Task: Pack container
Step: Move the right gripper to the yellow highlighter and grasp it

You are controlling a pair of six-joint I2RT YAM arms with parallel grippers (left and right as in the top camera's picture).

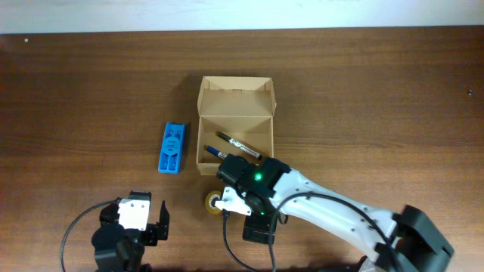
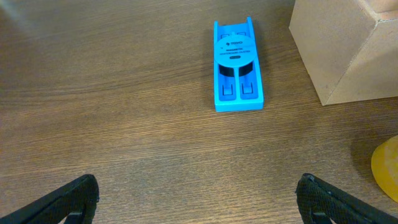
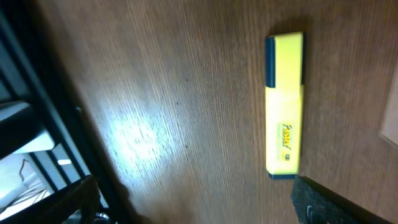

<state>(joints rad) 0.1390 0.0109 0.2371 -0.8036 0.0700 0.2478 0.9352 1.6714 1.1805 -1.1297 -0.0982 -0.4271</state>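
Observation:
An open cardboard box (image 1: 235, 121) stands mid-table with two pens (image 1: 239, 145) inside; its corner shows in the left wrist view (image 2: 342, 50). A blue flat case (image 1: 173, 147) lies left of the box and ahead of my left gripper (image 2: 237, 62). My left gripper (image 1: 138, 219) (image 2: 199, 199) is open and empty near the front edge. A yellow highlighter (image 3: 284, 106) lies on the table just beyond the right finger of my right gripper (image 3: 205, 208) (image 1: 259, 230), which is open and empty. The highlighter is hidden in the overhead view.
A yellow round object (image 1: 214, 202) lies in front of the box, beside my right arm, and shows at the right edge of the left wrist view (image 2: 387, 168). The table's front edge (image 3: 56, 124) is close to my right gripper.

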